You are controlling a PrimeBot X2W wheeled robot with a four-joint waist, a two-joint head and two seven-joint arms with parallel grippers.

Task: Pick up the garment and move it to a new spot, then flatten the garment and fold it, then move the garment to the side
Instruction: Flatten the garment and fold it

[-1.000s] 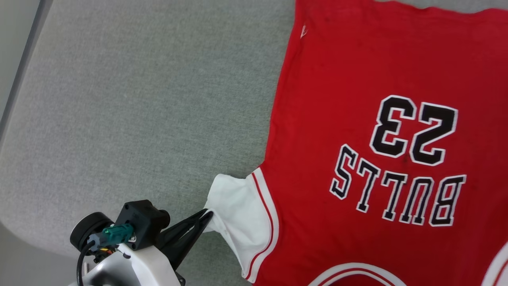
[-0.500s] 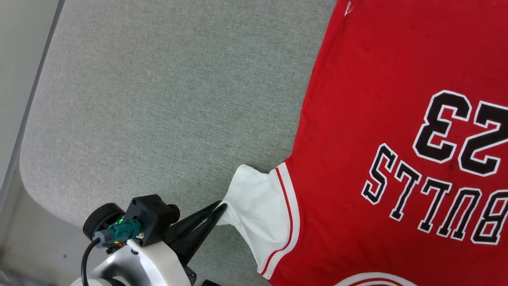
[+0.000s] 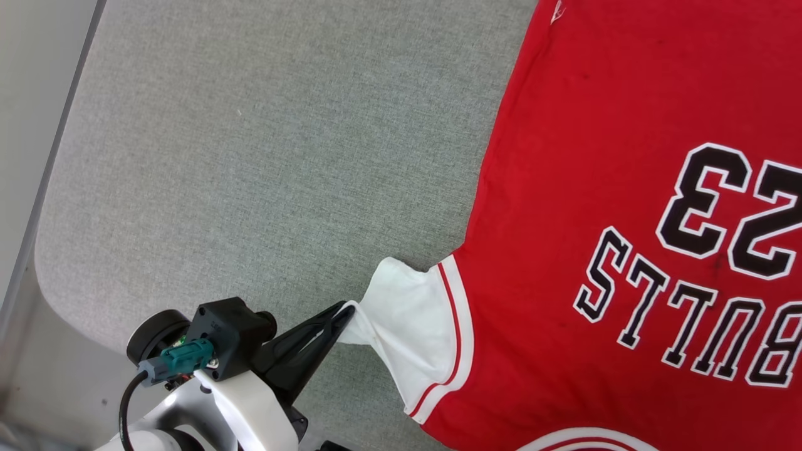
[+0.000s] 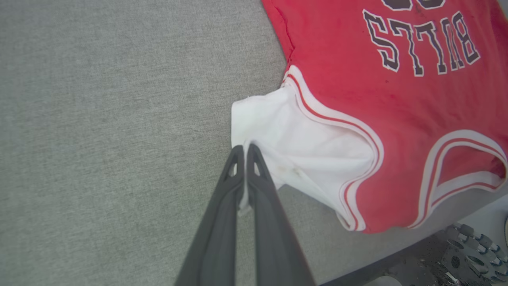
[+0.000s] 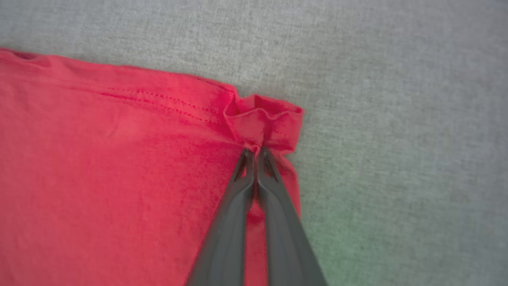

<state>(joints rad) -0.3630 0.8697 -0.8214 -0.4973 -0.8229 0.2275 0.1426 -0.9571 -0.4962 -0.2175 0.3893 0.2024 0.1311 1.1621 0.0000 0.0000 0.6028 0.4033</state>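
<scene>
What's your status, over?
Left end effector shut on white sleeve. Right end effector shut on bunched red corner. Garment spread on grey surface, print up. No obstruction seen.

Left fingers [image 3: 313, 335] tight on white sleeve [image 3: 410, 313] of garment [image 3: 595, 156]

a red jersey-style t-shirt [image 3: 595, 125] with a white short sleeve [image 3: 407, 319], edged in red-and-white striped trim [image 3: 457, 326], against a mottled grey fabric-covered desk [image 3: 250, 156]. its black "bulls 23" print [image 3: 686, 238] is outlined in white, and a small white logo [image 3: 556, 11] marks the red hem. the left claw [image 3: 348, 308] is dark grey, its glossy white forearm [image 3: 244, 413] carrying a black housing [image 3: 222, 332] and a teal plug [image 3: 185, 362] with a black cable [image 3: 125, 401]. the right claw [image 5: 254, 151] is the same dark grey.
</scene>
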